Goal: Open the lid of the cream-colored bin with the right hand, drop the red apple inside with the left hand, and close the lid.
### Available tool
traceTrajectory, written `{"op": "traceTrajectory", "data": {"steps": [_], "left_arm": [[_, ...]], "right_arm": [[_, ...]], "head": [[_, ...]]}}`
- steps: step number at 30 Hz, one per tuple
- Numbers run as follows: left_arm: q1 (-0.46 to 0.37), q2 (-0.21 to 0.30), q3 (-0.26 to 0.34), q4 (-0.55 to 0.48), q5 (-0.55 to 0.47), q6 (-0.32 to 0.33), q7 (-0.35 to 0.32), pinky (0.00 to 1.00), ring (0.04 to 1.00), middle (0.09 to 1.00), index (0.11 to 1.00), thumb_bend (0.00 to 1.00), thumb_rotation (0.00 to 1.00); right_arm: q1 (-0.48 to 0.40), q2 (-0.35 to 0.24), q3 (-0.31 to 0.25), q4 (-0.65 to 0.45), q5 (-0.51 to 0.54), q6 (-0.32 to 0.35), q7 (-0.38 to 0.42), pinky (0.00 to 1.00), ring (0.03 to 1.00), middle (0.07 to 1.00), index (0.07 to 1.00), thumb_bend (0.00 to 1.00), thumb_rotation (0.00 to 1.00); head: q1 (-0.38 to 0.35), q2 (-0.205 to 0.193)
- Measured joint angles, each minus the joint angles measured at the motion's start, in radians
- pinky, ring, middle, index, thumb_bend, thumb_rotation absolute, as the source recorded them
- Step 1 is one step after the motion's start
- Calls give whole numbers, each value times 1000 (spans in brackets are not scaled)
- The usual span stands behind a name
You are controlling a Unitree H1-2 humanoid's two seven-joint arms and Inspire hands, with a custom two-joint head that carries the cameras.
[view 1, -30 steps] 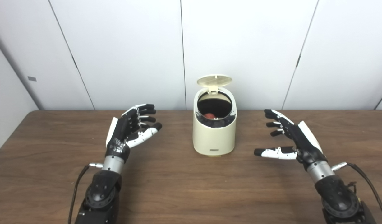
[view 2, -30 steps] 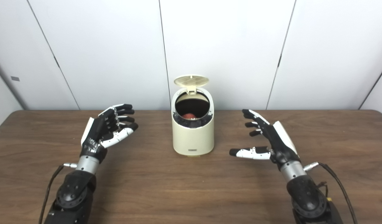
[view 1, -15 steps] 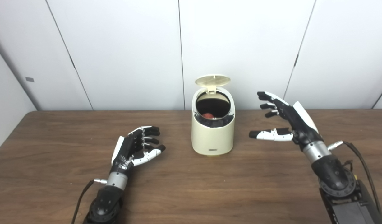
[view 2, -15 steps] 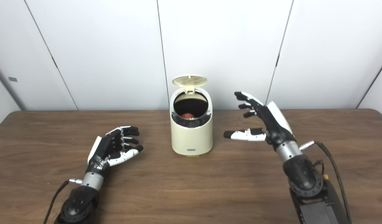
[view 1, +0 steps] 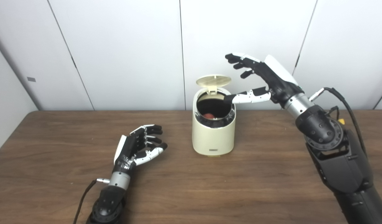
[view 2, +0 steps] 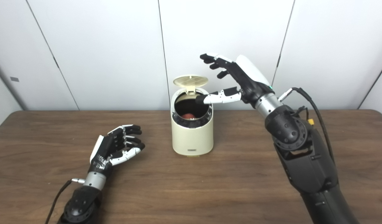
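Right hand (view 1: 265, 76), fingers spread and empty, hovers above the bin (view 1: 213, 132); its upright lid (view 1: 213, 80) looks light, hinged — press its top edge.

A cream-coloured plastic bin (view 1: 213, 137) has a cream round lid (view 1: 213, 80) whose underside carries a faint criss-cross grid, and a black interior. Inside shows a red apple (view 1: 209, 116). The dark brown wooden bench (view 1: 191, 186) has streaky horizontal grain. Each robot hand, left (view 1: 135, 151) and right (view 1: 265, 77), is black with white panels and a silver wrist. Behind, white wall panels (view 1: 122, 53) are split by thin dark seams.
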Motion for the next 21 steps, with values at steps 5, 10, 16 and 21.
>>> {"op": "traceTrajectory", "data": {"steps": [5, 10, 16, 21], "left_arm": [[-1, -1, 1, 0, 0, 0, 1, 488, 585, 675, 688, 574, 0], [-1, -2, 2, 0, 0, 0, 1, 506, 598, 676, 691, 573, 0], [-1, -2, 1, 0, 0, 0, 2, 507, 600, 680, 695, 567, 0], [-2, -2, 0, 0, 8, 0, 8, 513, 603, 681, 691, 575, 0]], "right_arm": [[-61, -15, 31, 36, -43, 5, 32, 800, 894, 876, 860, 655, 604], [-93, -34, 80, 61, -102, -10, 39, 784, 901, 877, 843, 671, 624], [-97, -40, 112, 68, -123, -18, 68, 813, 930, 872, 831, 688, 604], [-96, -54, 126, 41, -124, -45, 98, 822, 936, 851, 809, 683, 581]], "head": [[2, 0], [2, 2], [3, 3], [5, 3]]}}
